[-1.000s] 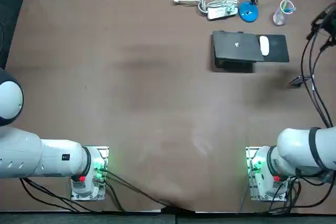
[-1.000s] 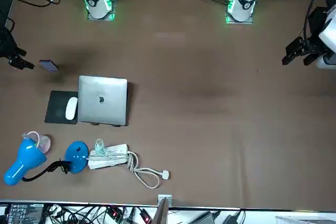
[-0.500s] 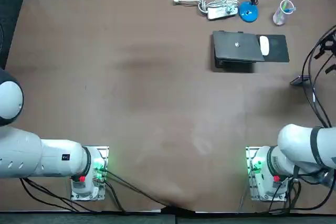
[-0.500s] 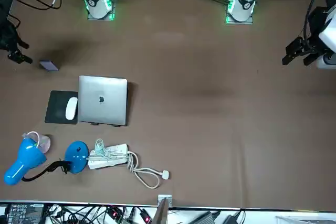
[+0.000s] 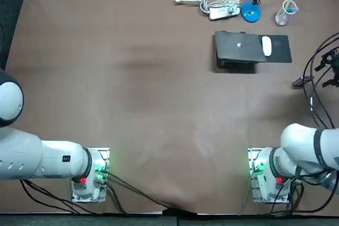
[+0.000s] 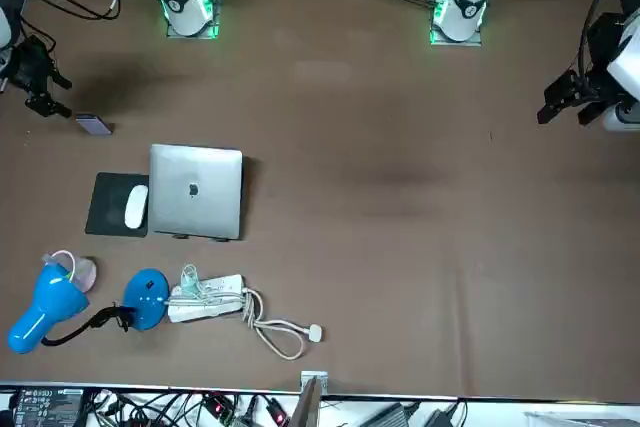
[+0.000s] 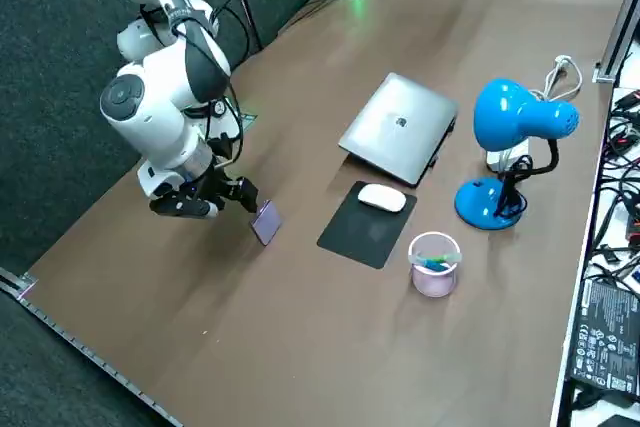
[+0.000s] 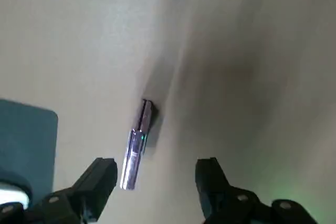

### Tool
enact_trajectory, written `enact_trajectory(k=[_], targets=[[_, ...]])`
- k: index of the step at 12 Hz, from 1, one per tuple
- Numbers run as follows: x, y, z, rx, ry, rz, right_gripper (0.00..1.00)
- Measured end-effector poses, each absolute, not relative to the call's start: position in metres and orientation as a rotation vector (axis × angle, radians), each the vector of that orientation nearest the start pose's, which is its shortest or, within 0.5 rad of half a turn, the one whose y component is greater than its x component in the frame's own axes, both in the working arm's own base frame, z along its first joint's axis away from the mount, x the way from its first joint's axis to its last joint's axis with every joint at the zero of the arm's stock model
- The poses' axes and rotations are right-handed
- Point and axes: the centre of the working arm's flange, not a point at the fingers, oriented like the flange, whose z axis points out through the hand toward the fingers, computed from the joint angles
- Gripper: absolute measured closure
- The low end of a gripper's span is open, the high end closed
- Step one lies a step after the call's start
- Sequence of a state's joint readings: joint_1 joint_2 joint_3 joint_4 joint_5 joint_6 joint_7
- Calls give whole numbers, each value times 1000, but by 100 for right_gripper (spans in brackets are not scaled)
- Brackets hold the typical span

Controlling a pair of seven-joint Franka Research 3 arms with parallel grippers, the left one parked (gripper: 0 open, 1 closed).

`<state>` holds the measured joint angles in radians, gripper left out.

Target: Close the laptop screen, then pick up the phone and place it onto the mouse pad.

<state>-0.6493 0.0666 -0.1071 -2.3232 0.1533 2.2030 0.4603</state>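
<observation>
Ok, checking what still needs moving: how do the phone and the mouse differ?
The phone is thin and purple; the mouse is white and rounded. The mouse sits on the mouse pad; the phone lies off it on the table, by the open right gripper. Neither is held.

A blue lamp (image 7: 520, 122) stands on the brown table (image 7: 300, 327). A white power strip (image 6: 205, 299) with a curly cord (image 6: 272, 333) lies just beside its base. A pink cup (image 7: 433, 265) and a white mouse (image 7: 381, 198) sit near the lamp
</observation>
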Motion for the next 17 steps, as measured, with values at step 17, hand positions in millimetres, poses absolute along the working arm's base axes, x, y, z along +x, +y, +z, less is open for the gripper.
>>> enact_trajectory(k=[17], targets=[[361, -324, 247, -2143, 1987, 270, 10]])
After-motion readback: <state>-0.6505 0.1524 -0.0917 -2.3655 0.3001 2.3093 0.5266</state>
